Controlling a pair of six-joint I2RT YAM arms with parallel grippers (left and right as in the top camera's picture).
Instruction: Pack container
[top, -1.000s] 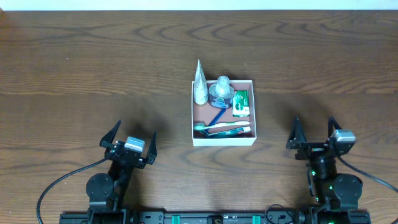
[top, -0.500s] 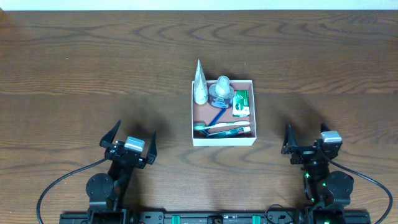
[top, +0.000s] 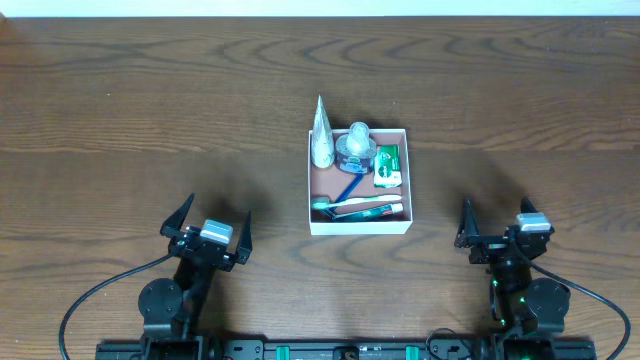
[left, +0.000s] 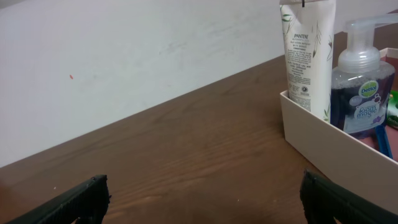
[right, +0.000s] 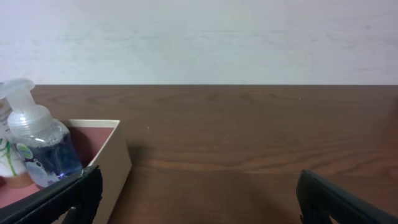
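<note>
Container (top: 360, 227) mid desk (top: 150, 100), holding tube (top: 321, 140), pump bottle (top: 356, 145), toothbrush (top: 348, 188). My left tool (top: 215, 215) and right tool (top: 496, 212) both spread wide, empty, well apart from container.

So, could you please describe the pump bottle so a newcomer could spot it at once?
Find the white square container in the middle of the wooden table. Along its far wall, the pump bottle stands between a tall white tube and a green packet. It alone is clear, holding dark blue liquid under a pump top.
</note>
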